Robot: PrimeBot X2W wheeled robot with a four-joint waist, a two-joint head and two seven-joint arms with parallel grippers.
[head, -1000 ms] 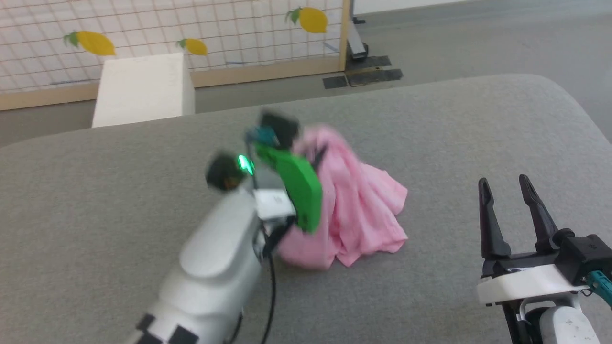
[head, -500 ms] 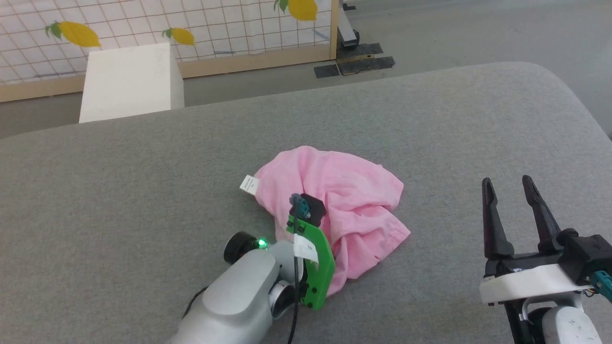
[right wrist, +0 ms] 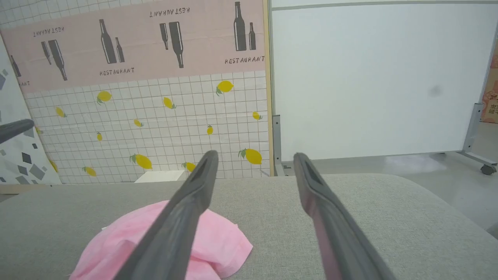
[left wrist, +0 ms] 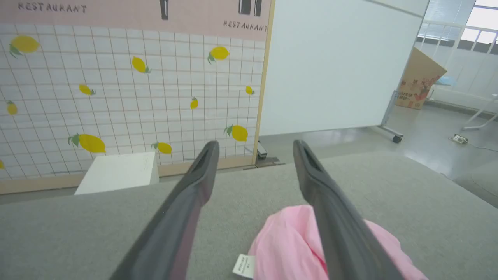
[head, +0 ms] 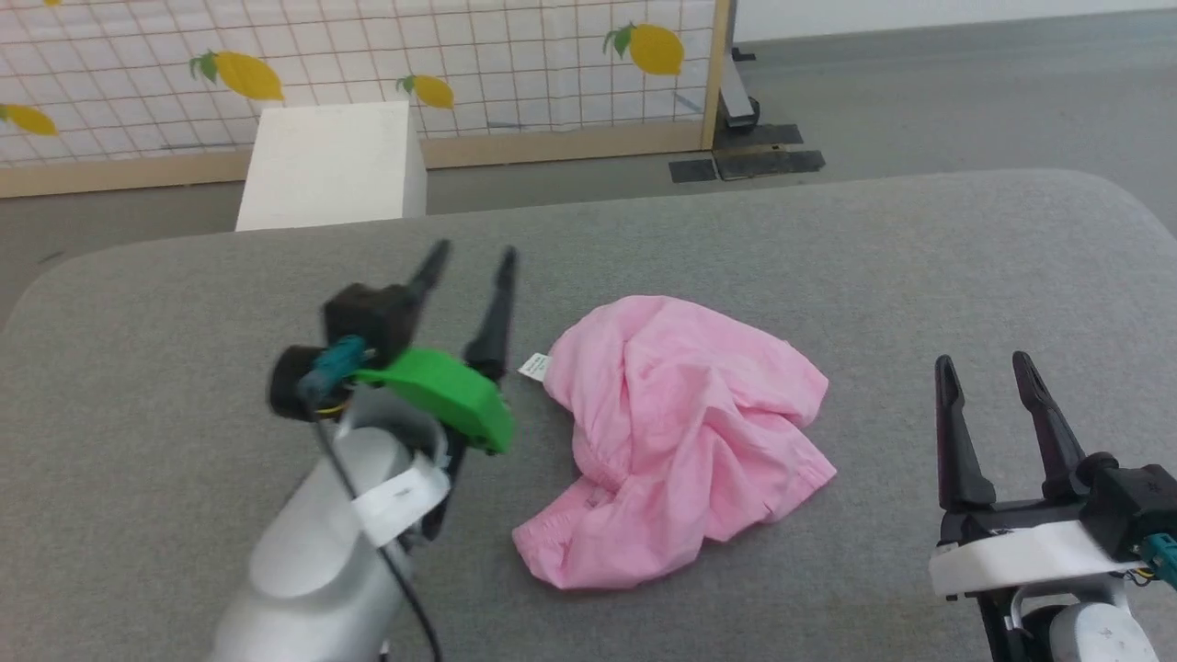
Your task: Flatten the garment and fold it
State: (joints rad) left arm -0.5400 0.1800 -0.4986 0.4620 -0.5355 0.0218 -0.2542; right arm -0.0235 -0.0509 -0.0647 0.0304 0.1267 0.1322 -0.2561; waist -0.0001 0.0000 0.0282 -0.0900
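Showing, at far left beyond the grey padded table [head: 828, 239], a white box [head: 326, 161] standing on the floor [head: 965, 83] before a tiled screen [head: 515, 46] printed with lemons. Next along, catching the left gripper [head: 473, 256] poised above the table top, dark fingers spread apart and gripping nothing, a green bracket [head: 441, 391] fixed at the wrist. Just right of those fingers, picking out a small white label [head: 533, 367] poking from the left edge of the garment [head: 685, 432]. Placing the garment, light pink and thin, near the middle of the table, slumped in a loose, rumpled heap against the surface, a gathered band bunched toward its left side. Touched by neither gripper. Further right, well apart from the cloth, finding the right gripper [head: 982, 363] held well above the table, fingers pointing away from the robot, parted and empty. Looking along the left wrist: left gripper [left wrist: 255, 144] splayed wide over the table, white box [left wrist: 116, 171] to the left of the left-hand finger, label [left wrist: 242, 265] between the two fingers near the bottom edge, pink garment [left wrist: 288, 241] partly behind the right-hand finger. Looking along the right wrist: garment [right wrist: 218, 237] lying on the table ahead, partly behind the left-hand finger, right gripper [right wrist: 255, 154] likewise spread, a plain white partition [right wrist: 369, 77] standing on the floor beyond the table.
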